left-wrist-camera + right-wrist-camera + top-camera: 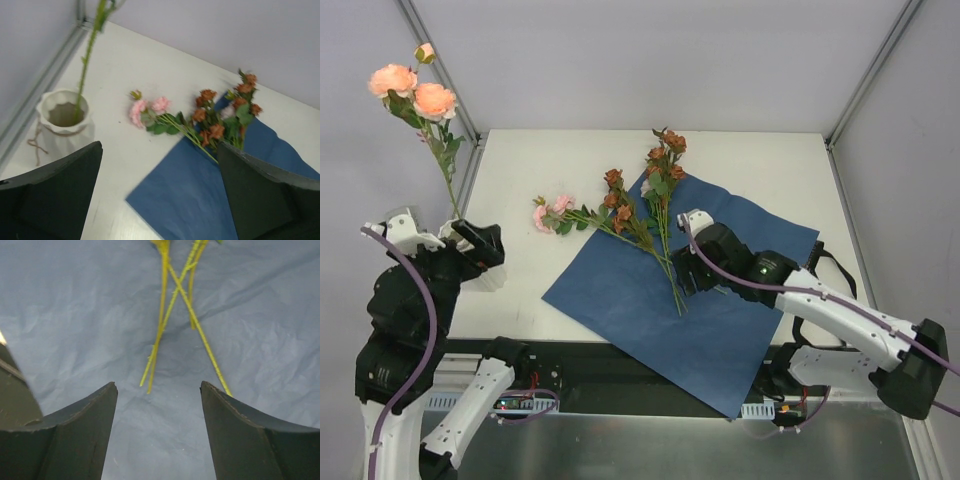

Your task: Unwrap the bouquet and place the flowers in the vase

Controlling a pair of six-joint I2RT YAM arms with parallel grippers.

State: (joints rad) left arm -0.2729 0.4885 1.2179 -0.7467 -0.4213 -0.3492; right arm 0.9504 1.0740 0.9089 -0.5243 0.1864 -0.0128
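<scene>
- The vase (64, 117) stood at the left of the left-wrist view, near the table's (740, 160) left edge. One tall stem of peach roses (415, 90) stood upright in it, its blooms at the upper left of the overhead view.
- The left gripper (160, 200) hung just beside the vase, jaws wide apart with nothing between them.
- The other flowers (645, 215) lay flat at the centre of the overhead view, with the pink heads on the bare table. The rust-orange heads and thin stems lay across the spread blue paper (720, 320).
- The right gripper (159, 435) hovered low over the paper, jaws apart and empty, with the cut stem ends (155, 365) just ahead of the gap.
- The sprays looked light and wiry, with soft heads that would crush. The best hold seemed to be low on a bare stem.
- The stems crossed, so lifting one might drag its neighbours, and the soft paper could get pinched too.
</scene>
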